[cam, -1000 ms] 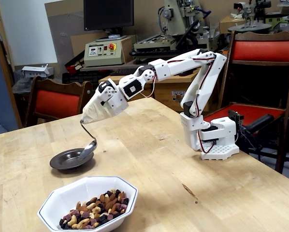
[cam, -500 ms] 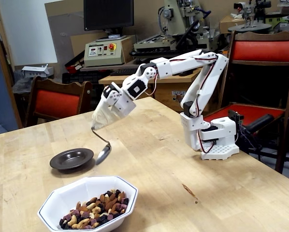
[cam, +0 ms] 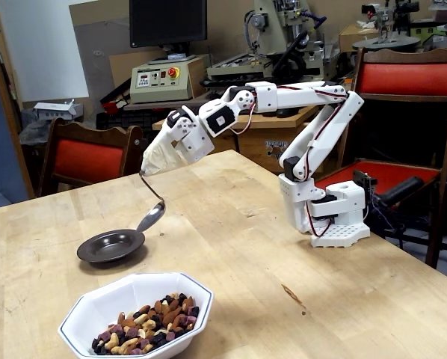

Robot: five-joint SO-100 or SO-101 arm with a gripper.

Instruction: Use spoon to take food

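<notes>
Fixed view, wooden table. We see the white arm reaching left from its base at the table's right side. The claw is swathed in beige tape, so its fingers are hidden; we cannot tell how far apart they stand. The tape binds the upper end of the spoon to the claw.

The spoon is shiny silver metal, its thin handle bent in a curve from the tape down to the bowl. The bowl points down and left, tilted, and hangs just over the far right rim of a small dark metal dish. Whether it touches that rim we cannot tell. We cannot make out anything lying in the spoon bowl or the dish.

The food sits in a white octagonal bowl with a thin dark rim line, at the near edge of the table, nearer than the dish and slightly to its right. It is a heap of small tan nuts mixed with dark purple-brown pieces. The spoon is well apart from it.

Beyond the table: red-cushioned wooden chairs and workshop machinery.
</notes>
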